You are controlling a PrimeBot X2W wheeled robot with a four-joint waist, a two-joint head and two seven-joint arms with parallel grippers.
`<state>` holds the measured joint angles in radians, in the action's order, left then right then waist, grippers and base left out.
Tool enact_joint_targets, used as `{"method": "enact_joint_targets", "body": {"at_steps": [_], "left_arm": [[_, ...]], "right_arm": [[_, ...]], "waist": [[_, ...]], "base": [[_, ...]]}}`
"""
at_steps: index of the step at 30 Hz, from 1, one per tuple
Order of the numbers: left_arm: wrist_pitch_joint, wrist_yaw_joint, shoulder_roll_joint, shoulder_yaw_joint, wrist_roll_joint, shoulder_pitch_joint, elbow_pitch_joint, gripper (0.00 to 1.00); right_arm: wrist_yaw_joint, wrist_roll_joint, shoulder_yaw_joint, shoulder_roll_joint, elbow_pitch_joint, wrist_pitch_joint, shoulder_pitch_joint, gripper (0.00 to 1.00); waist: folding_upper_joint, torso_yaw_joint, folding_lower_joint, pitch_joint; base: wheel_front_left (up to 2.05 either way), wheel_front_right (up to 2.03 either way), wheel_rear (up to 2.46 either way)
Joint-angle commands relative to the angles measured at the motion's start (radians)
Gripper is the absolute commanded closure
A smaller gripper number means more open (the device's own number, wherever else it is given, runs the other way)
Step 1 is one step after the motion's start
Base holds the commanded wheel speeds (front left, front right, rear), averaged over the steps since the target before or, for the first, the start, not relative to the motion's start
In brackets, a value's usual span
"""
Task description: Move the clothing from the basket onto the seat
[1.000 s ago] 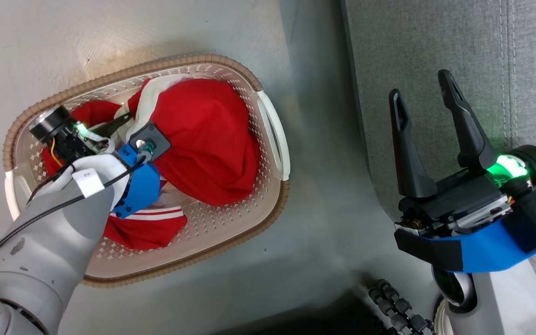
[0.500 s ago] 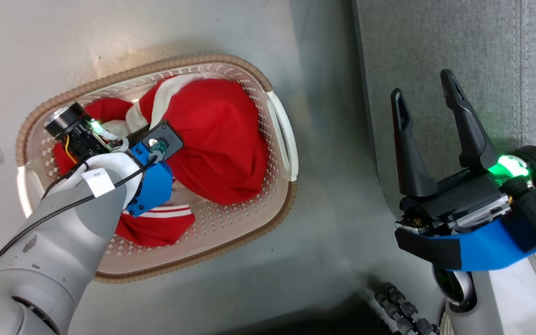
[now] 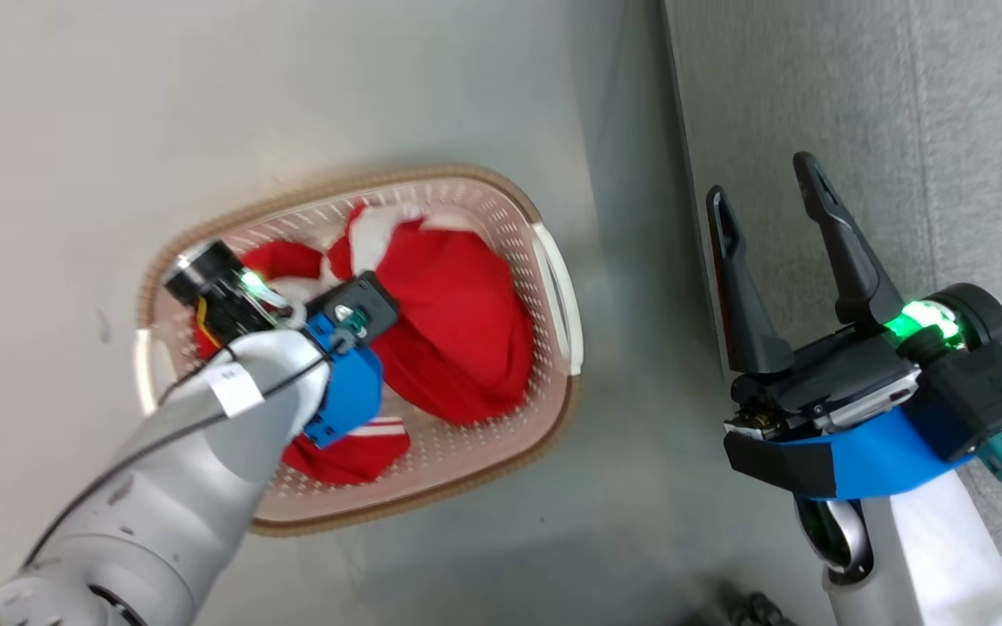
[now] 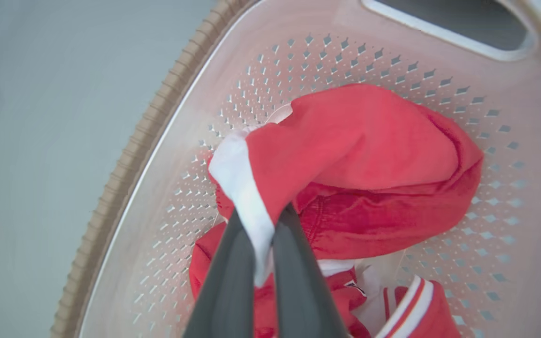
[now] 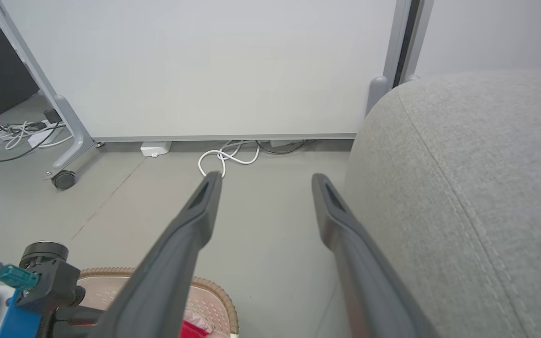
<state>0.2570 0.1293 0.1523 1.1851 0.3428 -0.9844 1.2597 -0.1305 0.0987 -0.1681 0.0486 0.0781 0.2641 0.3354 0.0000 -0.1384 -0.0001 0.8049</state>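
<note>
Left gripper (image 4: 263, 224) pinches the clothing (image 4: 369, 155) by its white trim to lift it from the basket (image 3: 466, 174); right gripper (image 3: 756, 178) hovers spread by the seat (image 3: 858, 87).

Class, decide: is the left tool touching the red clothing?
Touching. The left wrist view shows the left tool pinching the clothing by its white trim.

Cloth, plastic, upholstery
The clothing (image 4: 369, 155) is soft matt red fabric; the basket (image 4: 298, 61) smooth perforated plastic, ribbed brown rim; the seat (image 5: 486, 188) coarse grey weave.
</note>
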Motion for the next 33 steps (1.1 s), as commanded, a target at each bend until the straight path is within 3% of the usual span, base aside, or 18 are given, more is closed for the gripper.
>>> {"method": "enact_joint_targets", "body": {"at_steps": [1, 6, 16, 25, 33], "left_arm": [[0.005, 0.000, -0.002, 0.006, 0.007, 0.009, -0.006, 1.00], [0.009, 0.001, -0.022, 0.007, 0.045, 0.049, -0.069, 1.00], [0.010, -0.003, 0.014, -0.068, 0.060, 0.161, -0.273, 1.00], [0.010, -0.030, 0.050, -0.203, 0.035, 0.270, -0.459, 1.00], [0.010, -0.040, 0.046, -0.320, -0.006, 0.313, -0.619, 1.00]], "right_arm": [[0.000, -0.003, -0.001, 0.003, -0.007, 0.001, 0.004, 0.00], [0.000, -0.008, -0.002, 0.003, -0.037, 0.001, -0.017, 0.00], [0.000, -0.022, 0.007, 0.003, -0.097, 0.001, -0.081, 0.00], [0.000, -0.025, 0.016, 0.003, -0.127, 0.001, -0.155, 0.00], [0.000, -0.009, 0.006, 0.003, -0.138, 0.001, -0.203, 0.00]], "waist": [[0.0000, -0.003, 0.0001, -0.022], [0.0000, 0.029, 0.0001, -0.113], [0.0000, 0.107, 0.0001, -0.320], [0.0000, 0.157, 0.0001, -0.481], [0.0000, 0.177, 0.0001, -0.583]], "base": [[0.00, 0.00, 0.00], [0.00, 0.00, 0.00], [0.00, 0.00, 0.00], [0.00, 0.00, 0.00], [0.00, 0.00, 0.00]]}}
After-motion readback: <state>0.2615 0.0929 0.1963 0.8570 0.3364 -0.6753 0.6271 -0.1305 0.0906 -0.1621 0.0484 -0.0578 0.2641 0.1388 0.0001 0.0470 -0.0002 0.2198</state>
